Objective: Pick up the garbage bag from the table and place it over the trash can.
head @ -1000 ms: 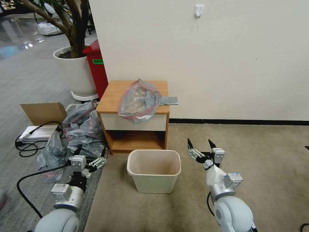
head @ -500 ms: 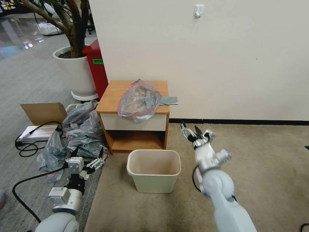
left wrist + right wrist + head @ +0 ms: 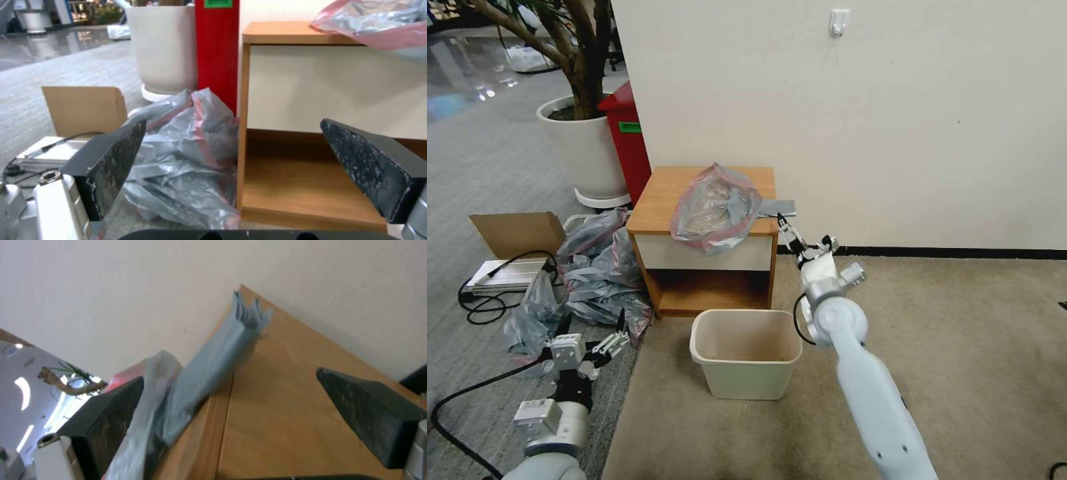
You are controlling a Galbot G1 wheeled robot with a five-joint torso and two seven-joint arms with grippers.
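The garbage bag (image 3: 717, 207), grey and crinkled with a pinkish-red rim, lies bunched on the table (image 3: 660, 190) and hangs over its white drawer front. A flat grey folded strip (image 3: 777, 208) sticks out past the table's right edge. The beige trash can (image 3: 747, 380) stands on the carpet in front of the table. My right gripper (image 3: 804, 235) is open, just off the table's right front corner and below the strip. In the right wrist view its fingers (image 3: 106, 420) frame the strip (image 3: 218, 363) and the table's side (image 3: 289, 390). My left gripper (image 3: 594, 327) hangs open low on the left.
A heap of grey bags (image 3: 594, 273) lies on the floor left of the table, with a cardboard box (image 3: 517, 233) and cables (image 3: 487, 300) beyond. A red bin (image 3: 627, 140) and a white plant pot (image 3: 584, 150) stand behind. The wall runs close behind the table.
My right arm has stretched forward and to the left, from beside the trash can up to the table's right front corner. The left arm has moved a little to the left.
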